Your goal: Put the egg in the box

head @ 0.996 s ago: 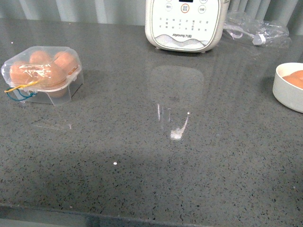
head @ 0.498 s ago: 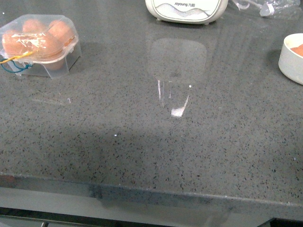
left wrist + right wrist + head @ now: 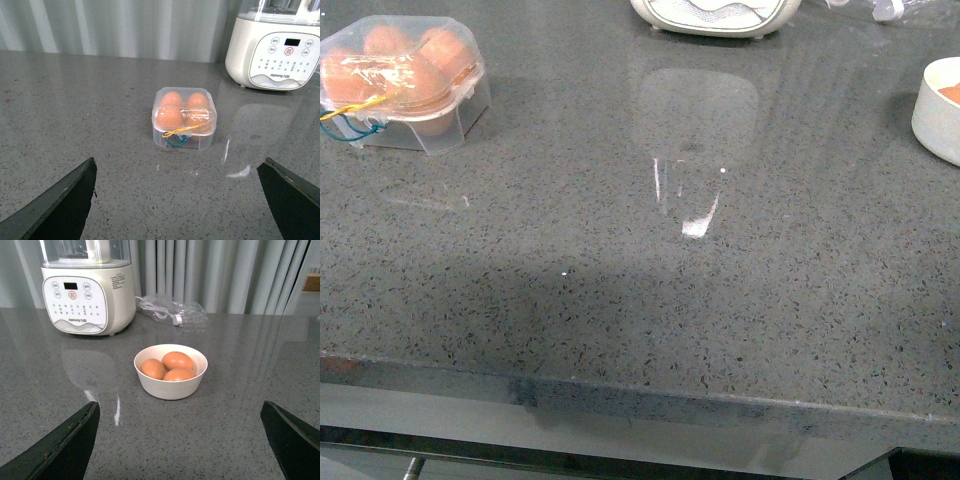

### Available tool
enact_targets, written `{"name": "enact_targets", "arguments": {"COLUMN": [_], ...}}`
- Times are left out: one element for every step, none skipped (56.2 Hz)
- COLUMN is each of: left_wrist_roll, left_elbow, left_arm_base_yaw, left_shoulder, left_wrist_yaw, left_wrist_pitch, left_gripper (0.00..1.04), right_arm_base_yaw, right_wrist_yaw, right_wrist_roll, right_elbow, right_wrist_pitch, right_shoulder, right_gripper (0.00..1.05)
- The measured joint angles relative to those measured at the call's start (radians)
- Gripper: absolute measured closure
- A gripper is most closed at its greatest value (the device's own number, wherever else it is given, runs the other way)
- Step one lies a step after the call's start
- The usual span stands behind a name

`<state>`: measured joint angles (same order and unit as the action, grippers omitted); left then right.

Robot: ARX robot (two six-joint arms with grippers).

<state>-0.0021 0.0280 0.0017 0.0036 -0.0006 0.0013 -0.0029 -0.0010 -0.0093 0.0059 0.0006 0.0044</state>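
The box [image 3: 405, 85] is a clear four-cup carton at the counter's far left. Its lid is down over several orange-brown eggs, and a blue-yellow cord [image 3: 176, 137] hangs at its front. In the left wrist view the box [image 3: 184, 117] stands well ahead of my left gripper [image 3: 179, 160], which is open and empty. A round white bowl [image 3: 171, 385] holds three loose eggs, one of them on top [image 3: 177, 360]. My right gripper [image 3: 180, 404] is open and empty, a short way back from the bowl. The front view shows neither arm.
A large white appliance [image 3: 87, 295] with buttons stands at the back of the grey speckled counter [image 3: 620, 300]. A crumpled clear bag with a cable [image 3: 172, 312] lies beside it. The bowl [image 3: 938, 115] is at the far right. The counter's front edge [image 3: 620, 395] is in view.
The front view has tilted downward, so the box, appliance and bowl sit higher in the picture and the counter's front edge shows. Nothing on the counter has moved.
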Motion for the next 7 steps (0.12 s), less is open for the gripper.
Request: {"name": "enact_targets", "arguments": {"left_wrist_roll": [0.0, 0.0, 0.0, 0.0, 0.0, 0.0, 0.0], "left_elbow": [0.0, 0.0, 0.0, 0.0, 0.0, 0.0, 0.0], "left_arm_base_yaw": [0.0, 0.0, 0.0, 0.0, 0.0, 0.0, 0.0], "left_shoulder": [0.0, 0.0, 0.0, 0.0, 0.0, 0.0, 0.0], "left_wrist_yaw": [0.0, 0.0, 0.0, 0.0, 0.0, 0.0, 0.0], "left_wrist_pitch": [0.0, 0.0, 0.0, 0.0, 0.0, 0.0, 0.0], "left_gripper": [0.07, 0.07, 0.07, 0.07, 0.07, 0.07, 0.07], "right_arm_base_yaw": [0.0, 0.0, 0.0, 0.0, 0.0, 0.0, 0.0], "right_wrist_yaw": [0.0, 0.0, 0.0, 0.0, 0.0, 0.0, 0.0], "right_wrist_roll": [0.0, 0.0, 0.0, 0.0, 0.0, 0.0, 0.0], "right_elbow": [0.0, 0.0, 0.0, 0.0, 0.0, 0.0, 0.0], "right_wrist_pitch": [0.0, 0.0, 0.0, 0.0, 0.0, 0.0, 0.0], "right_shoulder": [0.0, 0.0, 0.0, 0.0, 0.0, 0.0, 0.0], "right_gripper": [0.07, 0.07, 0.07, 0.07, 0.07, 0.07, 0.07]}}
